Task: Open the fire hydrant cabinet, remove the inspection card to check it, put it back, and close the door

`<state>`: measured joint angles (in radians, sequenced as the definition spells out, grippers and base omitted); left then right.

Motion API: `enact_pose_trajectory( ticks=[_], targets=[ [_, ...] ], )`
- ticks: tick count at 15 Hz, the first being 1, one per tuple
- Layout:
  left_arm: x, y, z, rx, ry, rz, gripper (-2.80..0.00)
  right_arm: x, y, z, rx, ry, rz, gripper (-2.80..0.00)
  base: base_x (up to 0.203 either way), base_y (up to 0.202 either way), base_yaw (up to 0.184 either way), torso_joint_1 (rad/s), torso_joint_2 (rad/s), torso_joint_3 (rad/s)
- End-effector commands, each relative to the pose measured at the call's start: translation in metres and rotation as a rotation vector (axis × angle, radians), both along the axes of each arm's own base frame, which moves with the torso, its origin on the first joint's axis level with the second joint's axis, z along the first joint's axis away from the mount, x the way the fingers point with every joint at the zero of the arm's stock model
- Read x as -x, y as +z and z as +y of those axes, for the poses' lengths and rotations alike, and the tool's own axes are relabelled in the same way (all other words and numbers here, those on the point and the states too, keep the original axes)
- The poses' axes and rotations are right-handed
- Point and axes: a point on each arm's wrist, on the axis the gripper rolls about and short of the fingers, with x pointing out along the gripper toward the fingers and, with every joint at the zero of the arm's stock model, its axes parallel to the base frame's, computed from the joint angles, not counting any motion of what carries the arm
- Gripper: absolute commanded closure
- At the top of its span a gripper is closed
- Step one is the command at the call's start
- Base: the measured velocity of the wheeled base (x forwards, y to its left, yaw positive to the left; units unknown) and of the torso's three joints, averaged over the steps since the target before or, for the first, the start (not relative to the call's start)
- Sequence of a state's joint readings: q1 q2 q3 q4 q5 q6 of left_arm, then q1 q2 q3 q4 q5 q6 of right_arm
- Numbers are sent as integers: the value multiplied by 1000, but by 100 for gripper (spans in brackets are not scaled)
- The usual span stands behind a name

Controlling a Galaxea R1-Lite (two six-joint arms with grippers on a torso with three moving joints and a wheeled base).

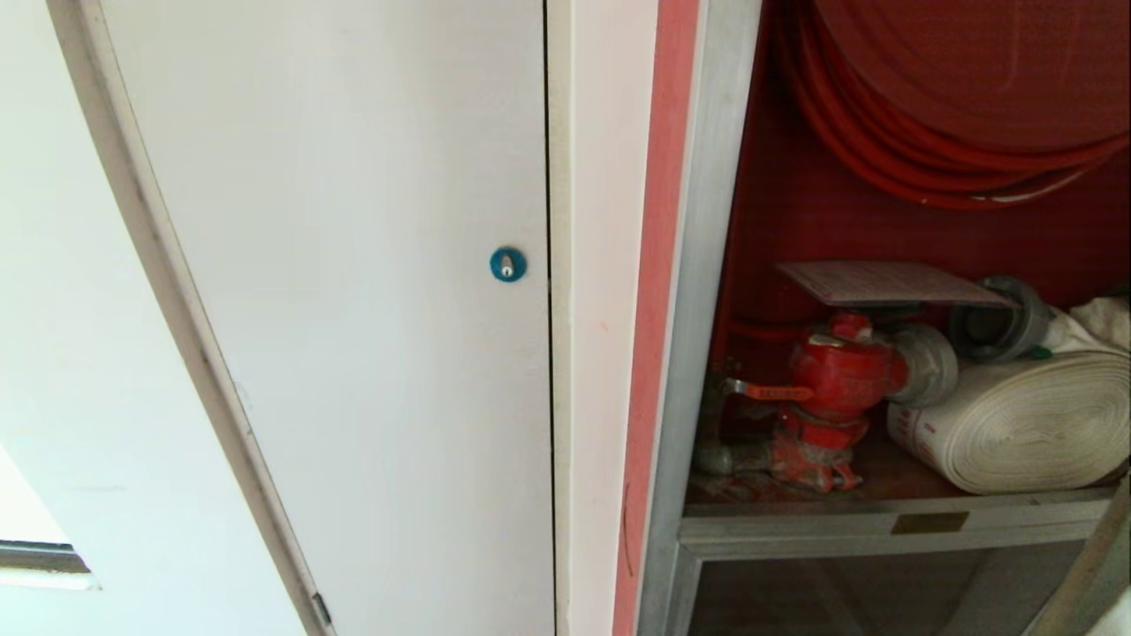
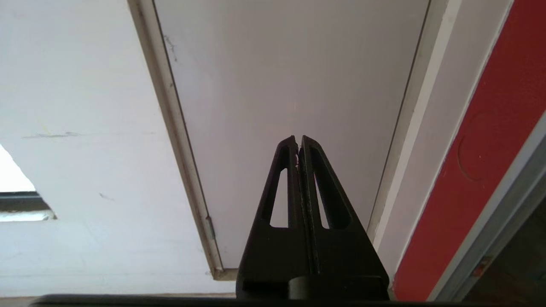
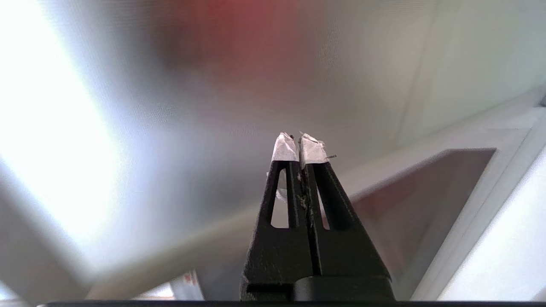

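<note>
The fire hydrant cabinet [image 1: 707,265] stands at the right of the head view, its red inside uncovered. The inspection card [image 1: 888,283] lies flat on top of the red valve [image 1: 839,371], under the red hose reel [image 1: 928,132] and beside the white rolled hose [image 1: 1025,424]. Neither arm shows in the head view. My left gripper [image 2: 297,138] is shut and empty, facing the white panel [image 2: 290,64]. My right gripper [image 3: 298,138], its tips wrapped in white tape, is shut on nothing, close before a blurred tinted panel in a silver frame that seems to be the door [image 3: 204,128].
Left of the cabinet is a plain white panel with a blue round lock [image 1: 507,263] and a red strip [image 1: 658,309] along the cabinet frame. A smaller dark glass panel [image 1: 839,592] sits below the cabinet shelf. A silver frame edge [image 1: 1091,565] crosses the lower right corner.
</note>
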<state>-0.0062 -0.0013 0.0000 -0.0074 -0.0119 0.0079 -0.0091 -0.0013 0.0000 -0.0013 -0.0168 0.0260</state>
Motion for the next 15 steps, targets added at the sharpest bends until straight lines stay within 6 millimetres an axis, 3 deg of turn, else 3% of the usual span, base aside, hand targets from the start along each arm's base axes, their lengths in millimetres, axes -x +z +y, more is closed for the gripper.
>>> enact_pose_trajectory(
  ticks=[1, 15],
  targets=[
    [0, 0, 0, 0, 0, 1, 0, 0, 0, 0, 0, 0, -1, 0, -202, 0, 4, -7, -11, 3],
    [0, 0, 0, 0, 0, 1, 0, 0, 0, 0, 0, 0, 0, 0, -195, 0, 1, 2, 3, 4]
  ],
)
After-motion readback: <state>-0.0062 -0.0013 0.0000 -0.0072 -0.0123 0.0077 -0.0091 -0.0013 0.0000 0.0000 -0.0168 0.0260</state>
